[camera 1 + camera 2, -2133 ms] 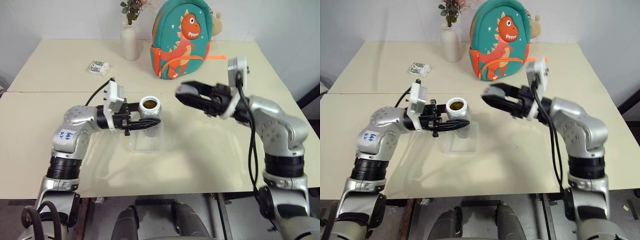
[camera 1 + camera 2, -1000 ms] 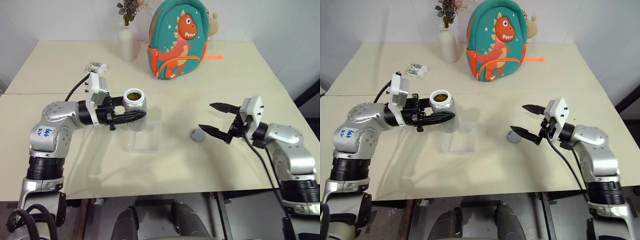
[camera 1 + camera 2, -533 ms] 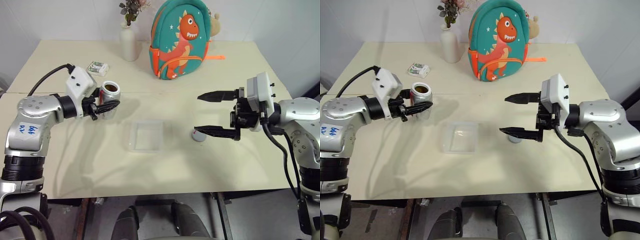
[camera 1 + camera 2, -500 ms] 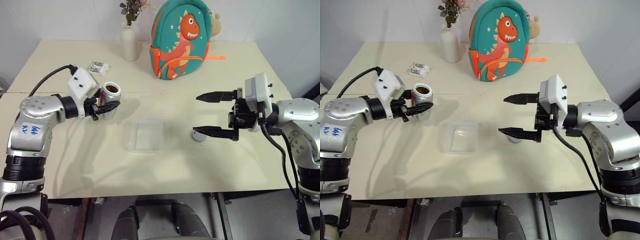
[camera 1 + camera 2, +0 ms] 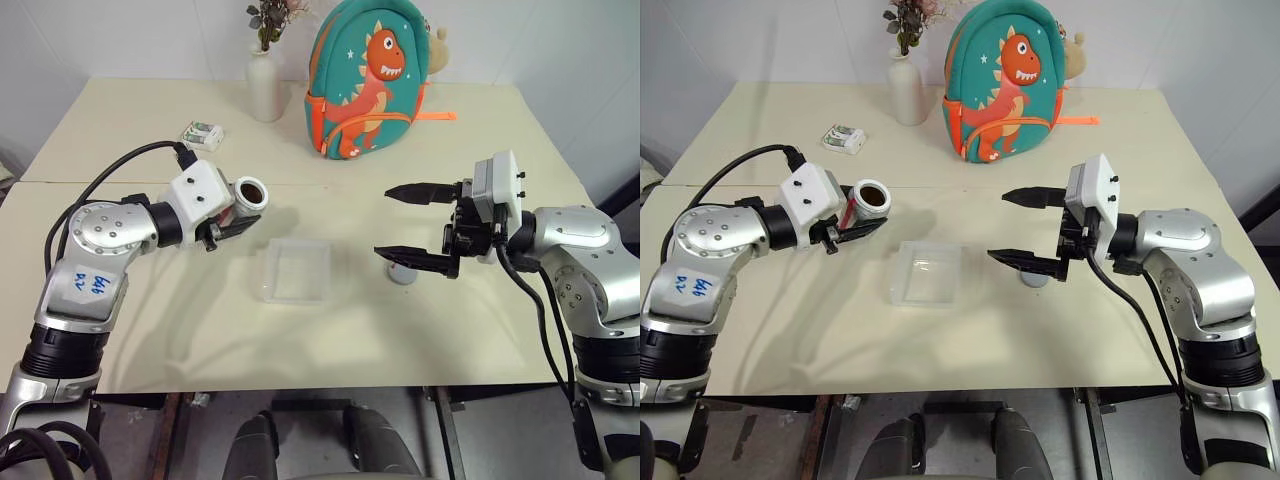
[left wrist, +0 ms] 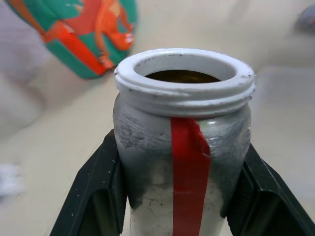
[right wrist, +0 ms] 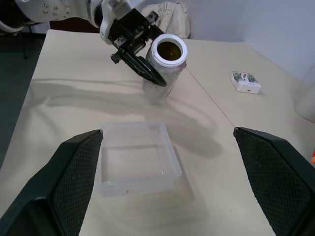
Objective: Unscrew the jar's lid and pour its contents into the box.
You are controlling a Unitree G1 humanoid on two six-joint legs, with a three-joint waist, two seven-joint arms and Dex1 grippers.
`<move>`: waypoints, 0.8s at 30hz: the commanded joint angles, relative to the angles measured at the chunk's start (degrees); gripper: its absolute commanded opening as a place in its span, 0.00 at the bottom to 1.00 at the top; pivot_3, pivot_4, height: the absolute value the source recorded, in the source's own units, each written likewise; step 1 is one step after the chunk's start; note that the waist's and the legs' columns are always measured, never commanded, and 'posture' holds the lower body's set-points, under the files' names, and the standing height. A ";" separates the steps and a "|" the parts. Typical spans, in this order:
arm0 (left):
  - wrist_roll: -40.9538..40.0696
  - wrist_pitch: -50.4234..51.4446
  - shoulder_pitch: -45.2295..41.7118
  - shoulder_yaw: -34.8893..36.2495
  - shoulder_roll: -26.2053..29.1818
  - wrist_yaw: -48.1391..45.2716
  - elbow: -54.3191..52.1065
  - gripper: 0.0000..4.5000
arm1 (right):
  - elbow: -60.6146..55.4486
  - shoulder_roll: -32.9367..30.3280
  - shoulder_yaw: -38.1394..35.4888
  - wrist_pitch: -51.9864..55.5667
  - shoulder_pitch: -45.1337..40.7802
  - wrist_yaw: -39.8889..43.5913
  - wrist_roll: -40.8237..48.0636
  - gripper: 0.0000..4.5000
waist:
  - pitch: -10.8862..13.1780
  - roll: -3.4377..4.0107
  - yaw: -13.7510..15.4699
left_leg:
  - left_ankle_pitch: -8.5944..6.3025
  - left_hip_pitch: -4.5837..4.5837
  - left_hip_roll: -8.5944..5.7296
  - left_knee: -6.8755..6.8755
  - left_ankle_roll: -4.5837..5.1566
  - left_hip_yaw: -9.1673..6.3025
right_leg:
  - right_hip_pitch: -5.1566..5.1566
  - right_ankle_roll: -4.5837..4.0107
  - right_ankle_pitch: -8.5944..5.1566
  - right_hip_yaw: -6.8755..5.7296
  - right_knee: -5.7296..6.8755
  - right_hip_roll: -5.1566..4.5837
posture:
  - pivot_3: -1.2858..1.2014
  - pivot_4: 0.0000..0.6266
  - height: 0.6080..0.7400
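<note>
Left eye view: the left gripper (image 5: 228, 230) is clamping the opened jar (image 5: 247, 196) tipped toward the empty box (image 5: 296, 270) just to its right, while the lid (image 5: 402, 276) is lying beneath the spread, empty right gripper (image 5: 406, 222), leaving the pour undone.

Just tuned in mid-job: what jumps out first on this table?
The open jar, tipped in the left pincer, mouth leaning toward the clear box at table centre. The right pincer hangs wide open over the grey lid lying on the table. Behind stands a teal dinosaur backpack.
</note>
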 commanded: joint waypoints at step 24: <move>84.18 -49.55 -19.05 -25.39 8.49 66.21 14.26 0.46 | 4.94 7.16 -1.20 -2.63 -2.74 -5.53 -0.67 1.00 | -0.01 0.01 -0.05 | 0.01 0.09 -0.01 0.00 0.03 0.20 | -0.01 0.18 0.09 0.12 0.19 -0.01 | 0.52 0.24 1.00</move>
